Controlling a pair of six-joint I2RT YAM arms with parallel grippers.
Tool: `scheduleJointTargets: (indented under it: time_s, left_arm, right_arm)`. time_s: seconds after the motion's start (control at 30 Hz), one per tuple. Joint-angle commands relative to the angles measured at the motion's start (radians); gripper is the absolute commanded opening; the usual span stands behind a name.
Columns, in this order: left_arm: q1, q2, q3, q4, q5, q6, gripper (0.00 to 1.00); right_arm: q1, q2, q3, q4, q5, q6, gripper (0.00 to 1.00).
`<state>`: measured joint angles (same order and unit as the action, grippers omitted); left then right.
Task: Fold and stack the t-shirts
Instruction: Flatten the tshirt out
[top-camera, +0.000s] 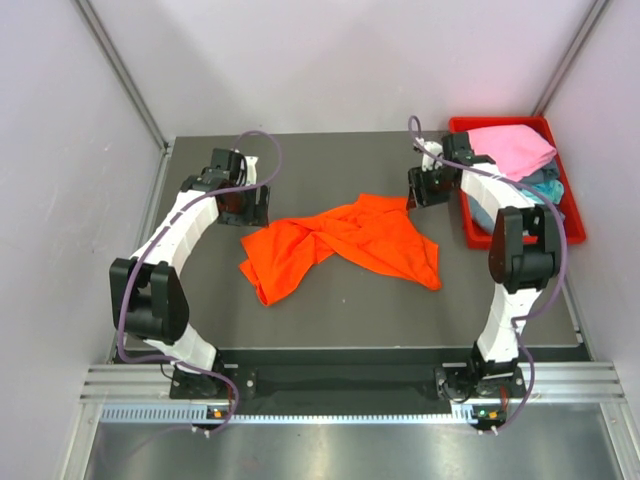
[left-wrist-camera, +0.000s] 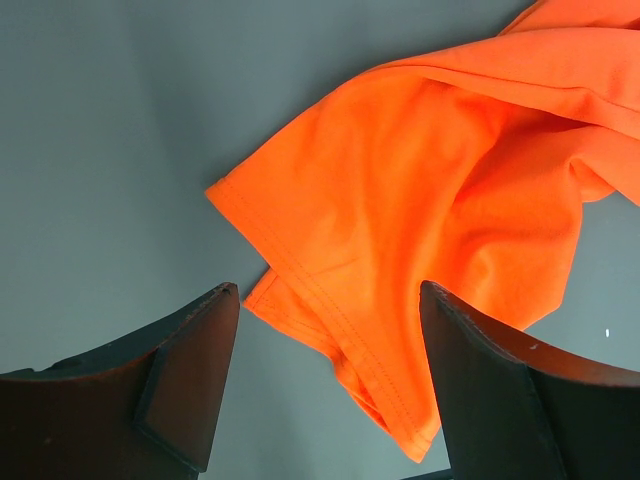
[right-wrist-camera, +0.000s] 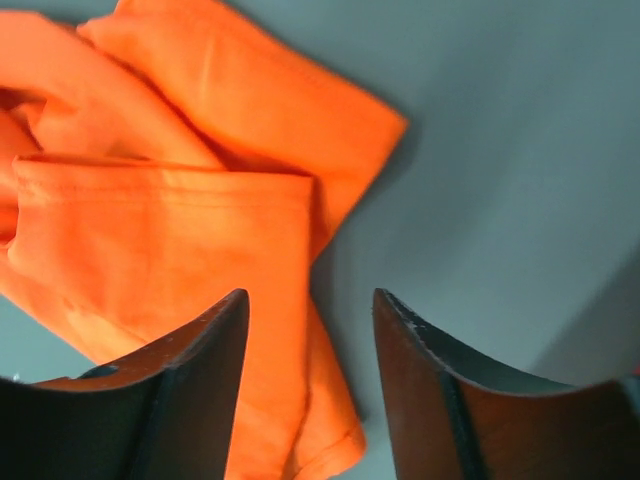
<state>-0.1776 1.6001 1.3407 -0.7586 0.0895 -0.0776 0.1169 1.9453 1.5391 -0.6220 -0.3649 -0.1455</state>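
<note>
Orange t-shirt (top-camera: 340, 245), where does it lie? asks my colleague on the line.

Me: It lies crumpled and twisted in the middle of the dark table (top-camera: 330, 320), between my two arms. More laundry waits in a red bin (top-camera: 468, 228) at the far right: a pink shirt (top-camera: 512, 148) on top, bluish shirts (top-camera: 545, 188) under it.

Colleague: And your claws?

Me: My left gripper (left-wrist-camera: 328, 292) hovers over the shirt's left end, fingers wide apart and gripping nothing. A stitched hem lies on the table right below the gap. My right gripper (right-wrist-camera: 310, 295) hangs over the shirt's far right corner, near the bin. Its fingers are apart too, with a narrower gap, and they hold nothing. Neither claw brushes the cloth.

Colleague: How will the shirt handle?

Me: I judge it light, soft and limp, with no stiffness at all. It will sag, drag on the table, and tangled layers may lift together. I would take the stitched hem on the left and the squared, doubled corner on the right, pinching low against the table. Pulling those two holds apart should spread it flat for folding.
</note>
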Motion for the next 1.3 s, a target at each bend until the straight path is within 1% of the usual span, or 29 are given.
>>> scheduleJointTargets:
  time_s: [0.0,0.2,0.3,0.33,0.37,0.43,0.47,0.6,0.77,0.93,1.27]
  left_arm:
    - [0.001,-0.008,0.032,0.038,0.013,0.006,0.77]
    - [0.001,-0.002,0.043,0.038,0.004,0.010,0.77]
    - [0.001,0.003,0.044,0.036,0.001,0.013,0.77]
    - [0.001,0.003,0.043,0.036,0.001,0.013,0.77]
    - [0.000,0.003,0.043,0.036,0.000,0.015,0.77]
    - [0.001,0.004,0.041,0.036,0.000,0.015,0.77]
    - [0.001,0.007,0.043,0.036,0.000,0.015,0.77]
    - [0.001,0.011,0.048,0.036,-0.002,0.015,0.77]
    - [0.001,0.015,0.052,0.038,0.001,0.013,0.77]
    - [0.001,0.017,0.051,0.038,0.006,0.013,0.77]
    - [0.001,0.012,0.046,0.036,-0.002,0.015,0.77]
  right_arm:
    - [-0.005,0.038,0.032,-0.044,-0.112,0.006,0.52]
    - [-0.005,0.070,0.024,-0.056,-0.146,0.015,0.50]
    - [-0.008,0.084,0.035,-0.064,-0.155,0.012,0.42]
    - [-0.008,0.086,0.036,-0.064,-0.158,0.014,0.35]
    - [-0.008,0.090,0.039,-0.064,-0.160,0.014,0.32]
    - [-0.008,0.099,0.050,-0.064,-0.161,0.017,0.26]
    - [-0.008,0.102,0.052,-0.064,-0.161,0.018,0.25]
    - [-0.008,0.112,0.069,-0.064,-0.152,0.017,0.25]
    - [-0.011,0.115,0.073,-0.056,-0.135,0.015,0.29]
    - [-0.010,0.129,0.096,-0.053,-0.112,0.012,0.31]
    - [-0.010,0.168,0.102,-0.050,-0.098,0.003,0.30]
